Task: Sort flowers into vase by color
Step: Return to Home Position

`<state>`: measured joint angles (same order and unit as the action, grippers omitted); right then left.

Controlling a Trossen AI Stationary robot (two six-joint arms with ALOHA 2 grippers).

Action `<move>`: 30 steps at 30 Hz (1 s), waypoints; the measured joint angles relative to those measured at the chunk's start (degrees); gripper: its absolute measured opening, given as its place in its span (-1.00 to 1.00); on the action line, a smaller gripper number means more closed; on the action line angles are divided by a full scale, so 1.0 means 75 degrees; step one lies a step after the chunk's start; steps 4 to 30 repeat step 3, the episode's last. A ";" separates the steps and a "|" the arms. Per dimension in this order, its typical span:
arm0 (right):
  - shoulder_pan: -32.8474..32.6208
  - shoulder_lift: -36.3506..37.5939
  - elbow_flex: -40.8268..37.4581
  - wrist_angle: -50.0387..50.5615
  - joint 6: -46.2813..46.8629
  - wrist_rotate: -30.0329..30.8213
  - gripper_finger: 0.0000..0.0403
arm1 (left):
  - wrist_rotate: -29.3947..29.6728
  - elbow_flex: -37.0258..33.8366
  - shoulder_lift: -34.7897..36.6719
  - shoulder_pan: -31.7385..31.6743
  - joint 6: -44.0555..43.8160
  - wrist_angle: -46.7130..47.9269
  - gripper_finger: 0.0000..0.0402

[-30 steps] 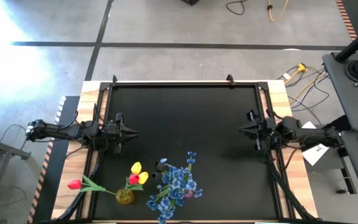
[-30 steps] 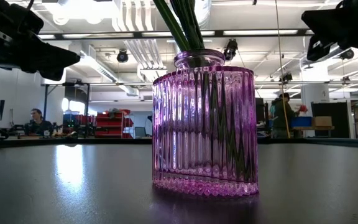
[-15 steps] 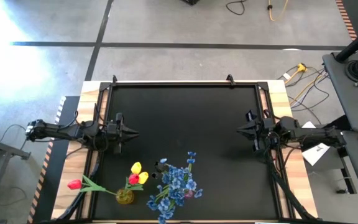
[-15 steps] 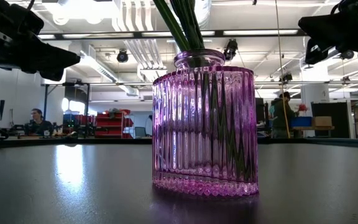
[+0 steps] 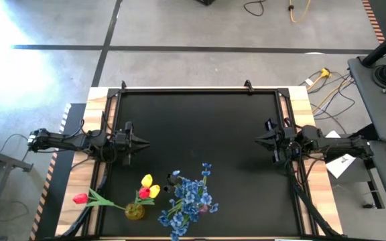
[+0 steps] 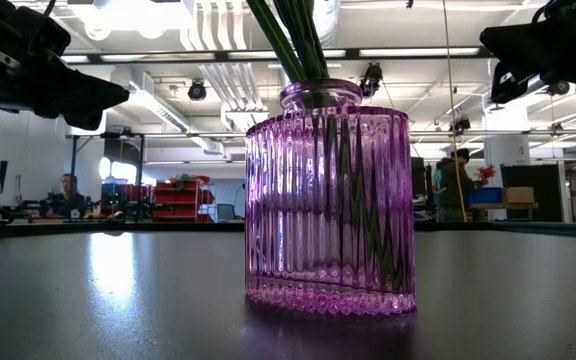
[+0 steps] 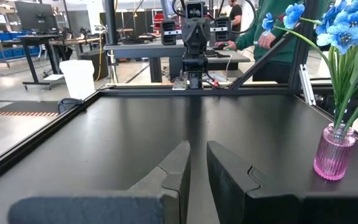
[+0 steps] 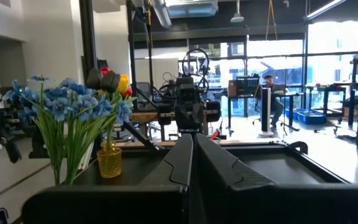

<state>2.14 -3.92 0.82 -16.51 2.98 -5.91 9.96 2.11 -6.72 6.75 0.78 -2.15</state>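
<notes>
Both arms sit at opposite sides of the black worktop [image 5: 200, 127]. The left gripper [image 5: 145, 142] has its fingers [image 7: 178, 167] drawn nearly together on nothing. The right gripper [image 5: 258, 139] is clenched, also empty. Off to the side of the left fingers, well apart from the right ones, a yellow vase [image 5: 135, 212] carries red tulips [image 5: 80, 198] and yellow tulips [image 5: 149, 185]. Just beside it, a ribbed pink vase [image 6: 328, 200] holds the blue sprays [image 5: 189, 195].
</notes>
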 joint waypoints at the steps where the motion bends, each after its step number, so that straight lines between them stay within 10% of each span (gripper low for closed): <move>1: 0.0000 0.0000 0.0000 0.0000 0.0000 -0.0001 -0.94 | 0.0000 0.0000 0.0000 0.0001 0.0000 0.0000 -0.81; 30: 0.0000 0.0000 0.0001 0.0000 0.0000 0.0000 -0.94 | 0.0000 0.0000 0.0000 0.0001 0.0000 0.0000 -0.81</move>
